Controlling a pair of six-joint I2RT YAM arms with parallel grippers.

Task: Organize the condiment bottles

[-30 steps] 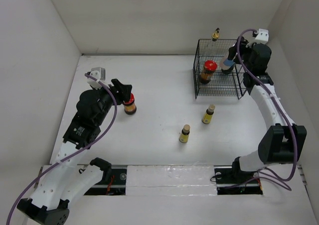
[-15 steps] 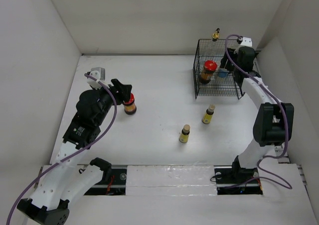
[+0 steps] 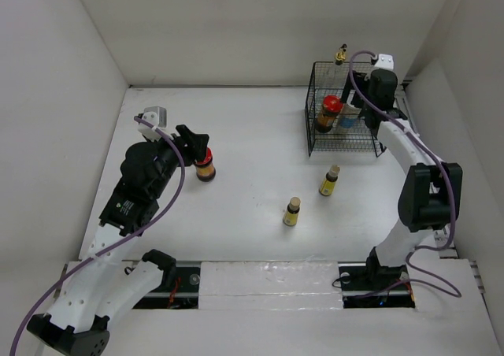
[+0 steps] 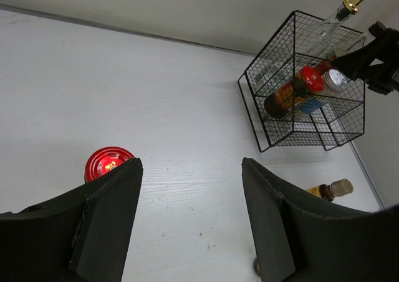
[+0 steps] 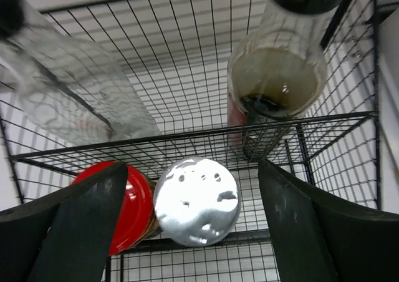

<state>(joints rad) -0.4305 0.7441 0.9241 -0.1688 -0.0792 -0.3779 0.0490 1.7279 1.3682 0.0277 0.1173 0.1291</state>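
Now R tool (image 5: 193,166) apart over silver-lidded shaker (image 5: 196,201), basket (image 5: 187,134) crowded, L tool (image 4: 188,163) apart.

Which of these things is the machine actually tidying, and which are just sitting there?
Being tidied: tall gold-capped bottle, black-capped bottle, silver-lidded shaker, red-lidded jar beside it, loose red-lidded jar, far yellow bottle, near yellow bottle.
Just there: black wire basket, white table.

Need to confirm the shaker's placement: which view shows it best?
Right wrist: the silver-lidded shaker shows large and close, inside the basket. Left wrist shows it small, far off; overhead, the right arm mostly hides it.
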